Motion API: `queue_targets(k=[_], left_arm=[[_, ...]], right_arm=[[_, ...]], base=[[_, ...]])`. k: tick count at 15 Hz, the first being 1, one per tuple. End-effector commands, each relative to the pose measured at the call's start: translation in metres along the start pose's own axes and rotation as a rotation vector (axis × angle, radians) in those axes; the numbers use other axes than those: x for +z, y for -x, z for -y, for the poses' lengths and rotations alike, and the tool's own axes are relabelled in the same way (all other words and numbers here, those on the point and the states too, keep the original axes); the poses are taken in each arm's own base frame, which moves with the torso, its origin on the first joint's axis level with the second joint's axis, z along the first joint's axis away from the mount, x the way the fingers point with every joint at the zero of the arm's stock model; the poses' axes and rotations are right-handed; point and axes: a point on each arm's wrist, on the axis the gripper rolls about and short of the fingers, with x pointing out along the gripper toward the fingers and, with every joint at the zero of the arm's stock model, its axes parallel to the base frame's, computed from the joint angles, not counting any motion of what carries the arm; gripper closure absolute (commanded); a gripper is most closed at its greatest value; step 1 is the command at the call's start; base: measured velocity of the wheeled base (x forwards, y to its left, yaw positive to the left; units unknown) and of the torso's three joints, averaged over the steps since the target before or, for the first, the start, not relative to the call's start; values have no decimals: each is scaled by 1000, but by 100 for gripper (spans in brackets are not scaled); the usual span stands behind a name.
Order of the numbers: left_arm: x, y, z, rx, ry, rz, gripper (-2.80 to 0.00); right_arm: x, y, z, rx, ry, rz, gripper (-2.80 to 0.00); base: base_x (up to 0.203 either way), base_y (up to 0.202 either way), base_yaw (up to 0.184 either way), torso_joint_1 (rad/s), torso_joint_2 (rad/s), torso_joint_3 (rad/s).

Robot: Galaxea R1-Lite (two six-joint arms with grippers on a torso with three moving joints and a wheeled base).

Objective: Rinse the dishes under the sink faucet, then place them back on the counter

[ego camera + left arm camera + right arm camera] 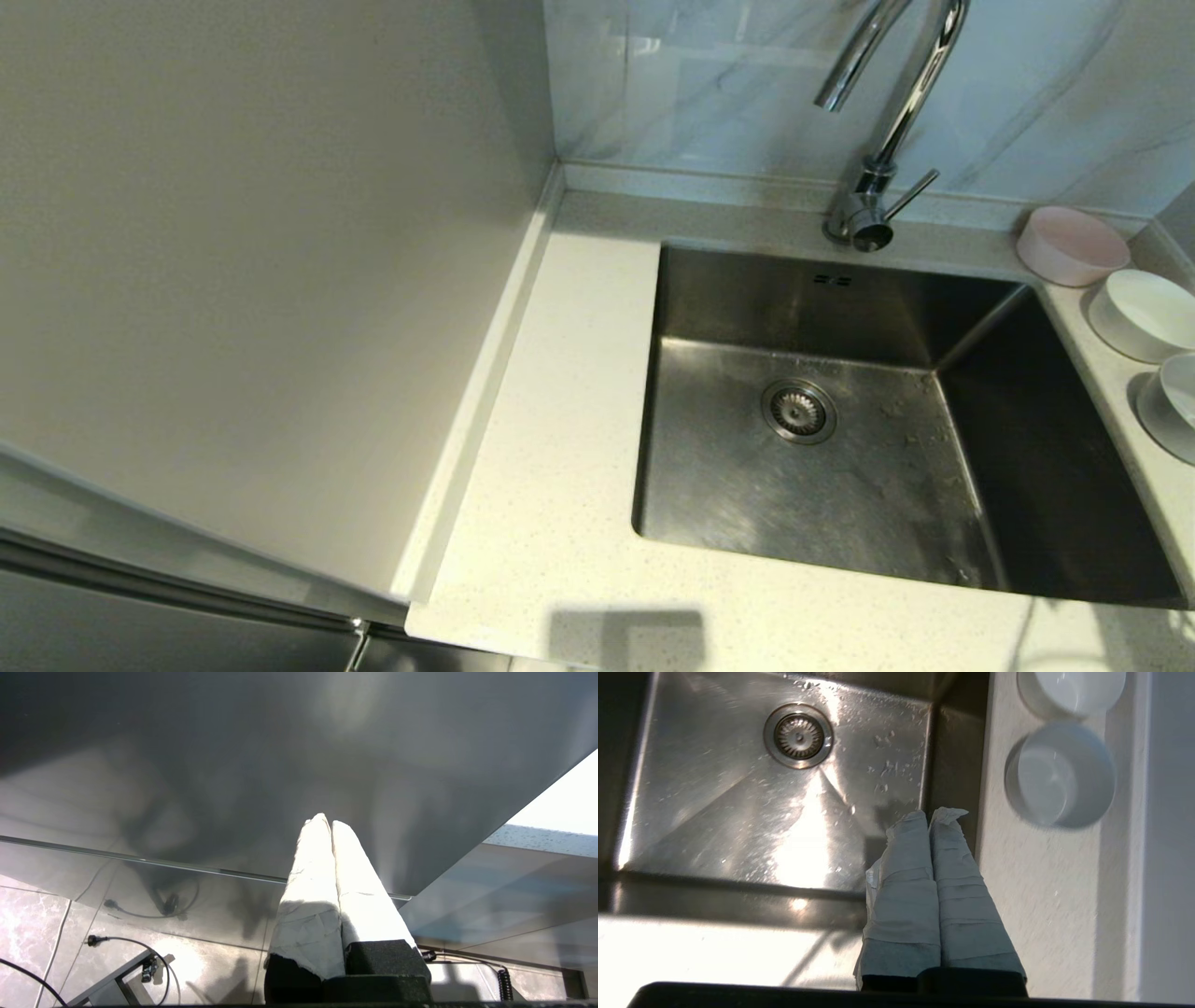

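Three small bowls stand in a row on the counter point(579, 523) right of the sink point(709, 299): a pale pink bowl point(1072, 245) at the back, a white bowl point(1141, 314) in the middle, and a second white bowl point(1174, 401) nearest, cut by the frame edge. The chrome faucet point(882, 140) rises behind the basin, and the drain strainer point(798, 411) lies in its floor. My right gripper point(930, 812) hangs shut and empty over the sink's right edge, short of the nearer white bowl point(1059, 774). My left gripper point(326, 820) is shut, parked low facing a grey panel.
A tall pale wall panel point(261, 261) closes off the counter's left side. Marble-look backsplash point(728, 84) runs behind the faucet. The sink floor point(752, 812) is wet with droplets. Cables lie on the tiled floor point(140, 952) below the left arm.
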Motion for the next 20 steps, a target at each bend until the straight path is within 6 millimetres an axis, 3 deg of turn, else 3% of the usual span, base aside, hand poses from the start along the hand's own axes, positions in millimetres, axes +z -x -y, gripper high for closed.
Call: queue_targets(k=[1, 3, 5, 7, 9, 14, 20], left_arm=[[0, 0, 0, 1, 1, 3, 0], [0, 0, 0, 1, 1, 3, 0], [0, 0, 0, 1, 1, 3, 0], [0, 0, 0, 1, 1, 3, 0], [0, 0, 0, 1, 1, 3, 0], [0, 0, 0, 1, 1, 3, 0], [0, 0, 0, 0, 1, 3, 0]], right_arm=[[-42, 42, 1, 5, -25, 87, 0], [-91, 61, -1, 26, -35, 123, 0], [-146, 66, -5, 47, -36, 141, 0], [-189, 56, -10, 65, -35, 147, 0], [-213, 41, -14, 79, -36, 165, 0], [-237, 48, -15, 181, -34, 281, 0], [-243, 53, -14, 192, -73, 357, 0]], base=[[0, 0, 0, 0, 0, 0], [0, 0, 0, 0, 0, 0], [0, 0, 0, 0, 0, 0], [0, 0, 0, 0, 0, 0], [0, 0, 0, 0, 0, 0], [0, 0, 0, 0, 0, 0], [0, 0, 0, 0, 0, 0]])
